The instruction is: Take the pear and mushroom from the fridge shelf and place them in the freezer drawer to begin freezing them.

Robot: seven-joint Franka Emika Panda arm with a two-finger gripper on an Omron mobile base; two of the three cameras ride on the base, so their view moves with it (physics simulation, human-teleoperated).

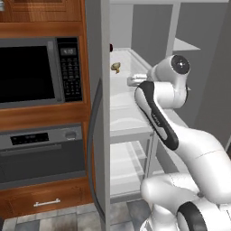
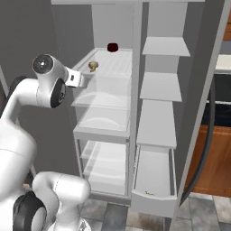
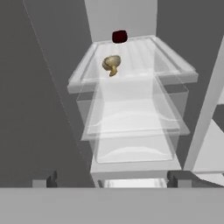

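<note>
"Since our jaws are spread wide with nothing between them, why do we hang out here in front of the open fridge?"

"We judge it a line-up. The hand looks straight along at the mushroom [image 3: 110, 64], which sits near the front left of the fridge shelf [image 3: 146, 54], well apart from us. Open fingers suit a small rounded cap better than a half-closed pinch."

"And the dark red round thing [image 3: 119, 36] at the back of that shelf?"

"Not ours. It stands clear behind the mushroom, so a reach from the front should miss it."

"What are we dealing with, surface-wise?"

"A tan cap, smooth and domed, on a short pale stem, lying tipped on its side. The shelf is pale and translucent with fine parallel ridges and a white rim. Below it, smooth clear bins [image 3: 131, 131] are stacked."

"Where does it go?"

"Into the freezer drawer [image 2: 152, 203], the light-grey flat-walled box pulled out low on the right side. A small yellow-green sliver [image 2: 148, 193] lies inside it; we take that for the pear, though it is too small to be sure."

"Any worry?"

"The cap may roll on those ridges if we nudge it."
</note>
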